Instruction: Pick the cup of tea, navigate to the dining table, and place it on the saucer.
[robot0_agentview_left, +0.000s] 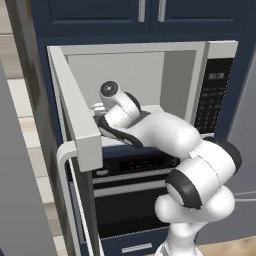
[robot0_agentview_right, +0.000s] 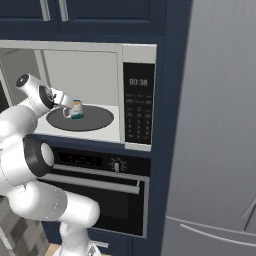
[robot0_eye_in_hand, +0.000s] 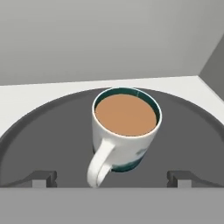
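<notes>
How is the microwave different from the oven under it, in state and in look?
The microwave has its door swung open, while the oven below it is shut. The microwave's inside is pale, with a dark round turntable that bears the cup of tea; the oven's front is dark, with a long bar handle. The microwave's panel shows a clock and keys; the oven has a knob. Both sit in the same navy cabinet.

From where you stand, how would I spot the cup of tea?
Look inside the open microwave set in the navy cabinets. On its dark round turntable stands the cup of tea: a small white mug with a teal band, full of brown liquid.
</notes>
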